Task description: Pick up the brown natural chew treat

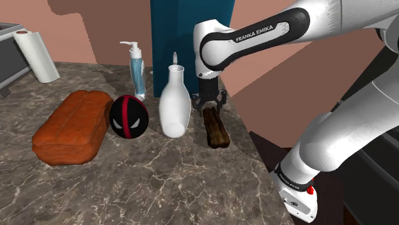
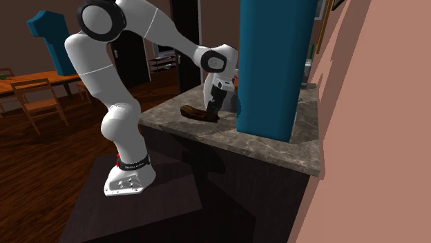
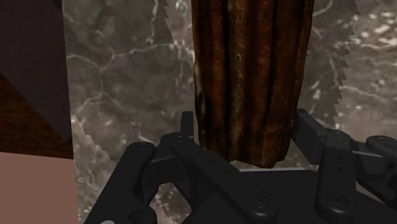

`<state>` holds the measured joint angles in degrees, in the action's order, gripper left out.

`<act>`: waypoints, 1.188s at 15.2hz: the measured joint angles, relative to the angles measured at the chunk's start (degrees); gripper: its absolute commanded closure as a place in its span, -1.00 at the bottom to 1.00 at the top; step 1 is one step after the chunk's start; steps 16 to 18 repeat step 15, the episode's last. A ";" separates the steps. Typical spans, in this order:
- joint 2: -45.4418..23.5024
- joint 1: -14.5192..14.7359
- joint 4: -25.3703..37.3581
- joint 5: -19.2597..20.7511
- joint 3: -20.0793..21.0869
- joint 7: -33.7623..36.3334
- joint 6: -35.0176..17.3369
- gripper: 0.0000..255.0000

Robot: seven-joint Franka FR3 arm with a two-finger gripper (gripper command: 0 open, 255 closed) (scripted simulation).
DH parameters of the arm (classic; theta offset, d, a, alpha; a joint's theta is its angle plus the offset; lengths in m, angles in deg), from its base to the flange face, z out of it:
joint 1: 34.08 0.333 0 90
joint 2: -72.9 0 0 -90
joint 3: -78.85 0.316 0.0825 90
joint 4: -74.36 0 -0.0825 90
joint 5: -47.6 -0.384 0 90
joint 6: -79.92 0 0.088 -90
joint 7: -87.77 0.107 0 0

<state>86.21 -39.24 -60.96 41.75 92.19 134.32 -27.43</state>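
Wrist view: gripper looks clamped on the brown chew treat. It's lying on the counter, so lifting's left.

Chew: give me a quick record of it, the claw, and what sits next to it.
chew: brown, ridged, lying on the counter near its edge
claw: astride one end of the chew, a finger against each side
lifted: no
nearest: white bottle, upright, apart from the chew
others: ball, loaf, pump bottle, paper roll
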 measured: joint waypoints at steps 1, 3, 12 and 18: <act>0.28 0.04 0.28 -0.06 0.00 0.03 0.56 1.00; 0.67 -0.04 1.27 -0.01 -0.15 -0.06 1.95 1.00; 3.07 -0.09 6.23 -0.10 -0.59 -0.04 9.27 1.00; 3.35 -0.10 7.82 -0.08 -0.67 0.04 11.15 1.00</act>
